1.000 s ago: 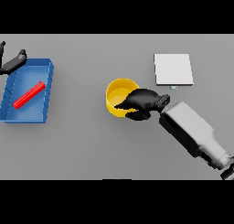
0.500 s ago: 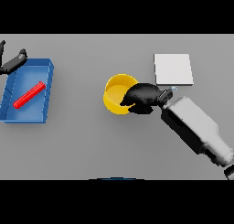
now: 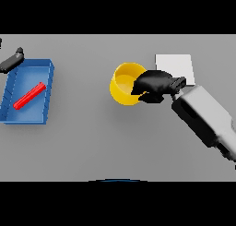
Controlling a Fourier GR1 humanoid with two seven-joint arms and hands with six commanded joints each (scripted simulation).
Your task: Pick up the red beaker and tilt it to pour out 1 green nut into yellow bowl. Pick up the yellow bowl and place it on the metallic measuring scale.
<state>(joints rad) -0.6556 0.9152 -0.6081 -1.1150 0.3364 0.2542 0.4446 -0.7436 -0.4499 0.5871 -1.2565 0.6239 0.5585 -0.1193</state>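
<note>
Right hand (image 3: 154,85), fingers clamped on the yellow bowl (image 3: 125,83) rim, is now lifting and carrying it up-right off the counter (image 3: 92,142), closing on the metallic scale (image 3: 174,66) just beside the bowl — placement looks next.

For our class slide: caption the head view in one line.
Right hand grips the yellow bowl beside the scale.

Boxy white-and-grey forearm (image 3: 205,116) with a dark, glossy black hand (image 3: 154,84)
</note>
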